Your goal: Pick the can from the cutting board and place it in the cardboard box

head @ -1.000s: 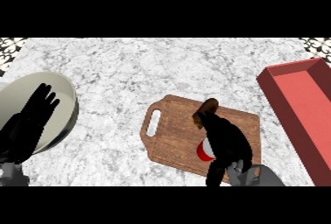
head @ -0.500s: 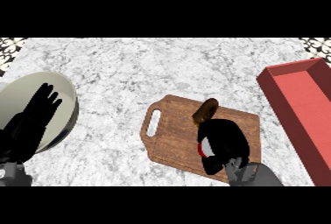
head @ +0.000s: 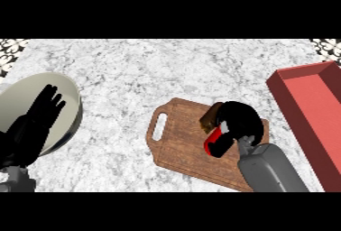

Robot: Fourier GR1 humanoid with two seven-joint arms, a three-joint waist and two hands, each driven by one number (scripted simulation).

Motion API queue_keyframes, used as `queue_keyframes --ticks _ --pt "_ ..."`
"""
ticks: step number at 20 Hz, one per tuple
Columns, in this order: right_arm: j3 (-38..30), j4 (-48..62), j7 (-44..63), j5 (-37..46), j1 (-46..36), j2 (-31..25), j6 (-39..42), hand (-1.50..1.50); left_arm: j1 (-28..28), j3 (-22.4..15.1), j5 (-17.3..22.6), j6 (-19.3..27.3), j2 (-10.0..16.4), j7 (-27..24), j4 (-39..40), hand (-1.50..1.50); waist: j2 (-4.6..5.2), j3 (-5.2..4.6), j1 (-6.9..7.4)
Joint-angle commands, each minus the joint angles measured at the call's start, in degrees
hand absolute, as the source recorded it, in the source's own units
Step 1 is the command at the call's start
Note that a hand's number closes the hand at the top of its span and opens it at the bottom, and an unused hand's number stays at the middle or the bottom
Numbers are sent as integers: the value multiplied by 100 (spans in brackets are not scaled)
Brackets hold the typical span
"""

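View: head view, looking steeply down on the grey-white marbled bench [head: 166, 67].
Can: the red cylindrical can [head: 216, 142] is on the right half of the brown wooden cutting board [head: 183, 153]. Most of it is hidden, and only a red strip with a pale patch shows.
Right hand: the black right hand [head: 241, 118] covers the can, with its fingers curled over and round it, holding it.
Key relation: the can sits inside the fingers' curl and peeks out at the hand's lower-left edge. The long red open box [head: 313, 113] lies to the right, past the board's right edge.
Axis: the visible strip slants from lower left to upper right, so the can looks tilted. I cannot tell whether it touches the board.
Nearer hand: the right hand, by far.
Left hand: the black left hand [head: 40, 119] rests open, fingers up, over the pale round plate [head: 70, 94] at the view's left.
Neighbour: a dark brown object [head: 212, 115] on the board touches the hand's upper-left side. I cannot tell what it is.
Next move: probably lifting the can and carrying it rightward over the box's near wall.
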Motion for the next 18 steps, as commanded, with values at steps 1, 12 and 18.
queue_keyframes --ticks 1,12,18 --pt "-744 895 -9 146 -342 -99 -595 150 110 -105 -117 41 -102 -39 -104 0 25 11 6" --pt "-446 -23 597 1059 -1075 -31 -633 150 73 166 35 -133 103 285 -268 0 -20 7 -62" --pt "-585 -960 1211 1482 -1910 -201 -272 150 42 -34 -221 102 -180 172 -186 0 -29 5 -79"
